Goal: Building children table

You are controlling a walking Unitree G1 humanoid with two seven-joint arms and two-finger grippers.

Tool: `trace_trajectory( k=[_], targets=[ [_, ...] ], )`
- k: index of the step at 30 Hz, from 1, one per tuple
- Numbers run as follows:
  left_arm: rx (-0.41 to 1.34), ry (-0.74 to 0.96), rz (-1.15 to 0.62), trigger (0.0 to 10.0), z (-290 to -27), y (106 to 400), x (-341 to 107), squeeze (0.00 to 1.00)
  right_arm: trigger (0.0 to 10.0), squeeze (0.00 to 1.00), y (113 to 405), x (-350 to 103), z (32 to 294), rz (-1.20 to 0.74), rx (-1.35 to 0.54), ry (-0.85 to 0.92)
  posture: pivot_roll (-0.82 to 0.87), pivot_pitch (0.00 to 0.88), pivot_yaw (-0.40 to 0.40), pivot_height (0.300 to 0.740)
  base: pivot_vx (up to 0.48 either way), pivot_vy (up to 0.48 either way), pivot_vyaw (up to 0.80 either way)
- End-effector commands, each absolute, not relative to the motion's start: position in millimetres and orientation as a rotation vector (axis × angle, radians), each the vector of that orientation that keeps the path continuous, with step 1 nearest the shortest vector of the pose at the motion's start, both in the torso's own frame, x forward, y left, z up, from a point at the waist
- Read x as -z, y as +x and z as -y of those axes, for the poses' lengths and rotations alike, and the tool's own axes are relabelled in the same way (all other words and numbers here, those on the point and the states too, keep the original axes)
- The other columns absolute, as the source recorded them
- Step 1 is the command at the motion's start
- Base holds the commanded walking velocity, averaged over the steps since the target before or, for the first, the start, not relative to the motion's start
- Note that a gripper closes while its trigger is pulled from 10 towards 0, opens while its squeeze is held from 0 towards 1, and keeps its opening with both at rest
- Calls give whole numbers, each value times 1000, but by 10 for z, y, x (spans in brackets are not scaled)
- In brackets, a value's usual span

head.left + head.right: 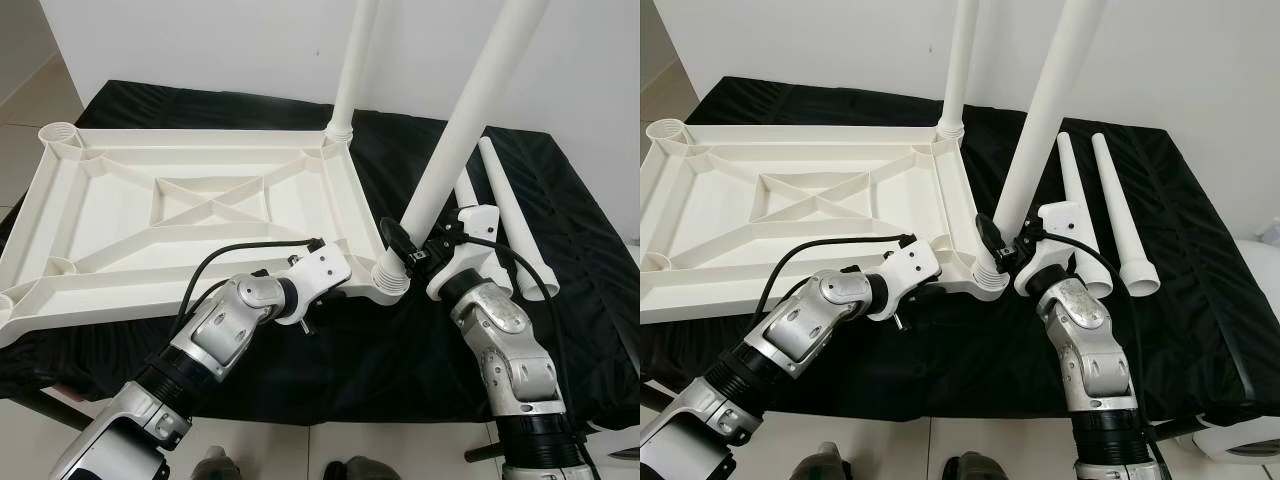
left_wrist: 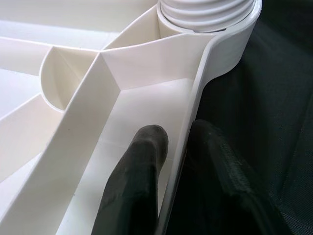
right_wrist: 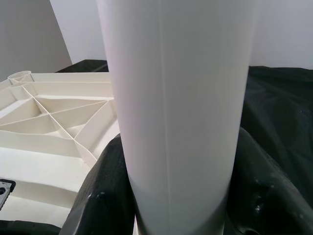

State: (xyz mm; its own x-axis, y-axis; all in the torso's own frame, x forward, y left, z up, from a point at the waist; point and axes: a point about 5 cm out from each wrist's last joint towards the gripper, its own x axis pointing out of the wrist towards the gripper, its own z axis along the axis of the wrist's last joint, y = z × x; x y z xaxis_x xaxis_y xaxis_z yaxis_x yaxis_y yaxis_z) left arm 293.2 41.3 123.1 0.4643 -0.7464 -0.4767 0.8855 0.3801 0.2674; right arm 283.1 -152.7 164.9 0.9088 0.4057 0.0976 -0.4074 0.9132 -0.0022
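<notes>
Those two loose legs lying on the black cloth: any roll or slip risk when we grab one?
Likely yes. The two loose legs are smooth, round and tapered, so a nudge would probably roll them in an arc on the black cloth. They look like hollow plastic, so probably light and stiff. The glossy surface may slip between the fingers; gripping near the flared, ribbed end seems safer.

Two head cameras look forward and down from the near edge of a black-draped tabletop (image 1: 560, 250), sharing the upturned white table frame (image 1: 190, 215) toward 11 o'clock. The left wrist camera sits very close against the frame's rim (image 2: 195, 112); the right wrist camera faces a white leg (image 3: 176, 98) at close range.
</notes>
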Motion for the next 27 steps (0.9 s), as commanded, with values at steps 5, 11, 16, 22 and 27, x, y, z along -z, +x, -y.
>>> trace_trajectory(
  k=[5, 11, 16, 22, 27],
  targets=[
    [1062, 548, -220, 10000, -400, 2966, -1384, 0, 10000, 0, 2750, -1331, 1640, -28, -383, 58, 34, 46, -84, 740, 0, 0, 0],
    [1066, 551, -215, 10000, -406, 2966, -1397, 0, 10000, 0, 2648, -1304, 1545, -11, -476, 23, 35, 49, -79, 740, 0, 0, 0],
    [1066, 554, -213, 10000, -411, 2969, -1405, 0, 10000, 0, 2642, -1276, 1525, -19, -485, 21, 37, 49, -78, 740, 0, 0, 0],
    [1064, 558, -213, 10000, -428, 2972, -1410, 0, 10000, 0, 2716, -1215, 1647, -62, -391, 105, 42, 47, -76, 740, 0, 0, 0],
    [1066, 562, -211, 10000, -437, 2971, -1414, 0, 10000, 0, 2774, -1163, 1739, -93, -306, 152, 44, 46, -74, 740, 0, 0, 0]
  ],
)
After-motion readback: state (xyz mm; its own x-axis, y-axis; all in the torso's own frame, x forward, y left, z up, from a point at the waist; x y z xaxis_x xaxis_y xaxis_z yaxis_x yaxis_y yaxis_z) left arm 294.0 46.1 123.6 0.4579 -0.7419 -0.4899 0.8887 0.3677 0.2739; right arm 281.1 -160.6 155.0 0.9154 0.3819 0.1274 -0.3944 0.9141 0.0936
